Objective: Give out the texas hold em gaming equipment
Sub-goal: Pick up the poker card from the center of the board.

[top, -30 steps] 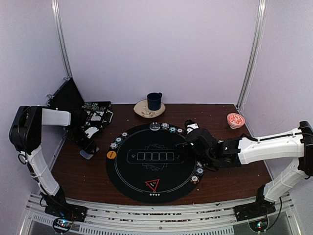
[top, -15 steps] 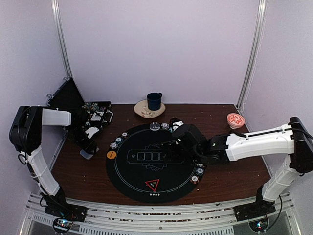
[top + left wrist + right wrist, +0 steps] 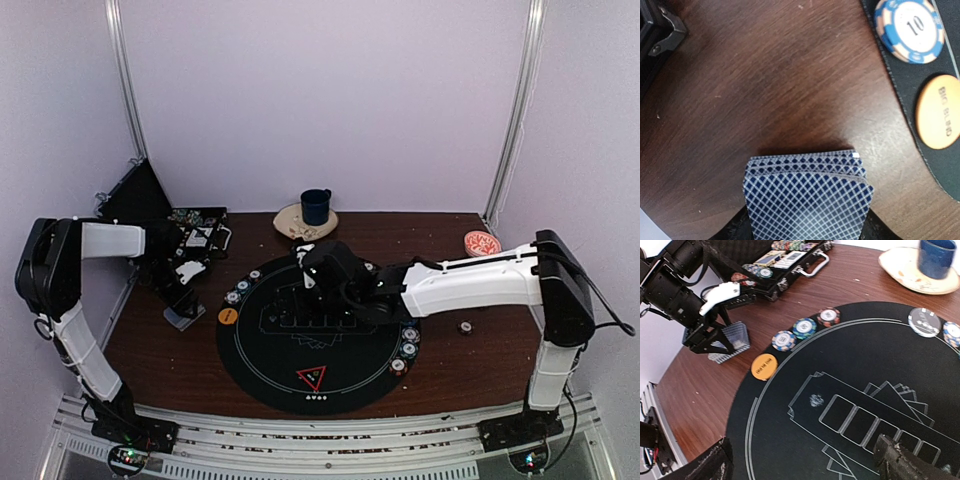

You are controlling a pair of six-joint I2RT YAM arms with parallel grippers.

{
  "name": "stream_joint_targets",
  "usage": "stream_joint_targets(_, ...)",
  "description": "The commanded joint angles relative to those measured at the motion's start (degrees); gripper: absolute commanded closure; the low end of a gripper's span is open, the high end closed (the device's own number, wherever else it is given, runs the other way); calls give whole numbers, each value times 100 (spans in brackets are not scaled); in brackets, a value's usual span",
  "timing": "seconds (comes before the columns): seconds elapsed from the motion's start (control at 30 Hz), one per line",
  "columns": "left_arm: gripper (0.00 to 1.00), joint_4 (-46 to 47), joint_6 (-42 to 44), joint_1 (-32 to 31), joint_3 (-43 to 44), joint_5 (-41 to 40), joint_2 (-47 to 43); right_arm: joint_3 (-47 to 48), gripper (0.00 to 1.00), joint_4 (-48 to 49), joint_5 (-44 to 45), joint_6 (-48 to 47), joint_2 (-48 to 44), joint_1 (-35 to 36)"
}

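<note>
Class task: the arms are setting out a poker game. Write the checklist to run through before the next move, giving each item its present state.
1. Left gripper shut on the cards: ok.
2. Right gripper open, nothing in it: ok.
3. Five card boxes on the mat bare: ok.
4. Orange button lying on the mat, near its rim: ok.
5. Lower edge of the cards clear of the table: cannot tell.

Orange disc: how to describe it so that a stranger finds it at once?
Start at the round black mat. On its left edge, at the near end of a row of striped chips, lies the orange disc. It alone is plain orange, lettered BIG BLIND.
</note>
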Motion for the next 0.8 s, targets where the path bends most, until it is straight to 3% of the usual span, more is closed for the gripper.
stream_joint_targets(0.0, 71, -76, 152, -29, 115, 230, -258, 484, 0, 277, -604, 187, 396, 33)
stream_joint_targets(0.27, 71, -71, 278, -34, 180, 438, -429, 1171, 0, 533, -1162, 573, 1122, 10)
stream_joint_targets(0.77, 71, -255, 470, -451, 240, 1103, -1063, 1029, 3, 2433, -2598, 2089, 1906, -449)
